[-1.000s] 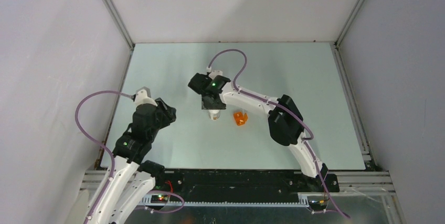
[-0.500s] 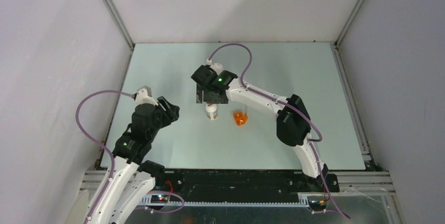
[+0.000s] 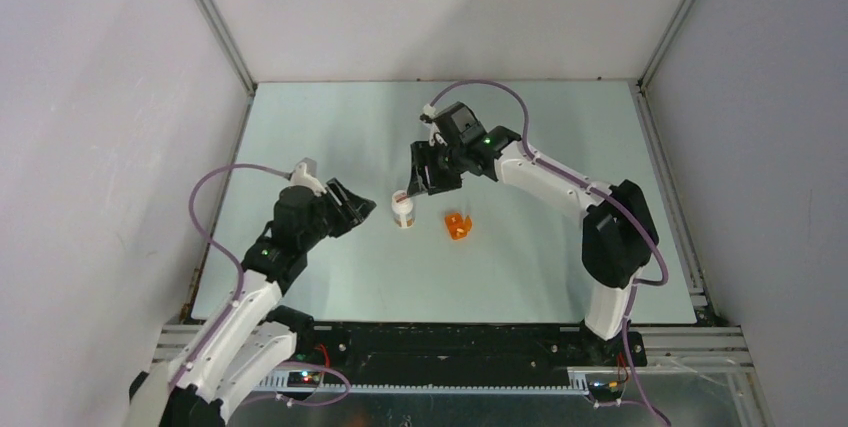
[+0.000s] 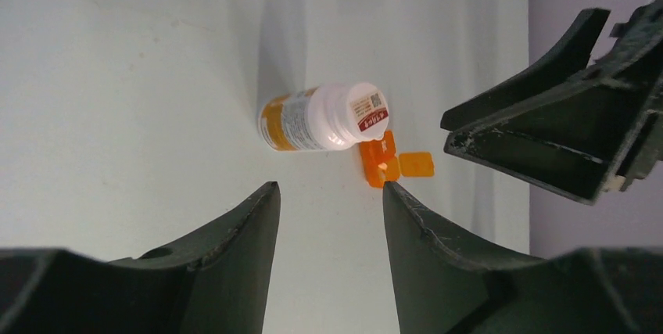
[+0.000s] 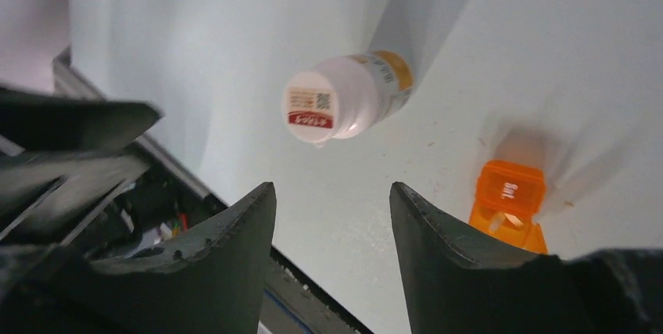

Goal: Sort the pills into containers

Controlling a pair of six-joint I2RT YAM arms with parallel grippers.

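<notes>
One bottle (image 3: 403,210) (upright) beside orange cup (image 3: 457,225)

Soft, even light keeps the pale table (image 3: 330,127) bright and the side walls (image 3: 100,97) a dull grey. Seen from the wrists, the white bottle (image 5: 344,103) throws a long, faint grey shadow with blurred edges, and the orange cup (image 5: 508,193) a smaller one
</notes>
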